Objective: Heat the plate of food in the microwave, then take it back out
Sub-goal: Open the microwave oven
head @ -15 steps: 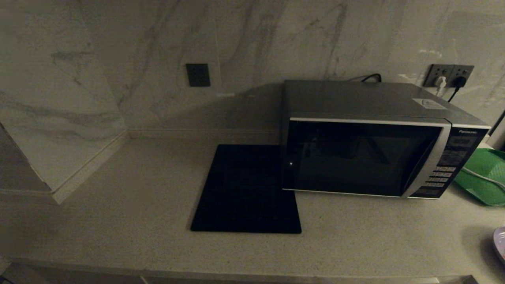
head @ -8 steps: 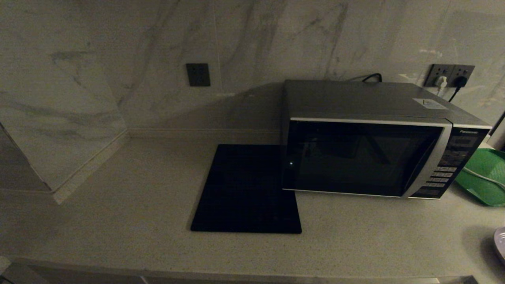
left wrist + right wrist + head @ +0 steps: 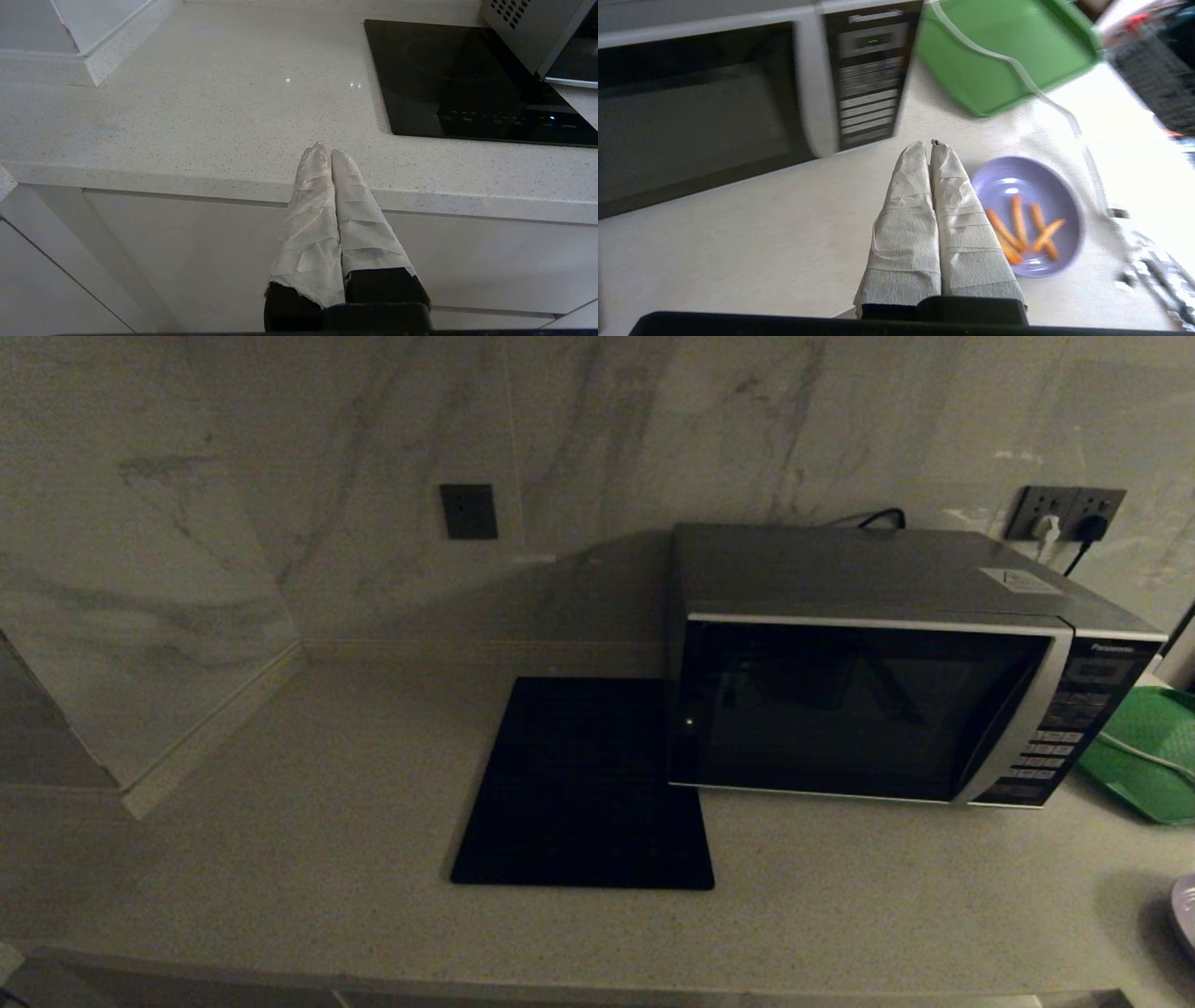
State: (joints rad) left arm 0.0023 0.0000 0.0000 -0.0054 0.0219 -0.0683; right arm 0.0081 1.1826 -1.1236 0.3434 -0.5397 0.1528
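Round lilac plate of food (image 3: 1029,212) beside boxy, glass-fronted microwave (image 3: 878,709).

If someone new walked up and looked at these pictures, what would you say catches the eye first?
The big silver microwave dominates, standing at the back right of the counter with its dark door closed, a flat black slab lying just to its left. Next comes the colour: the green tray beside the microwave's button panel, and nearer the counter's front, the plate of food with orange sticks. The right gripper hangs shut just beside that plate, empty.
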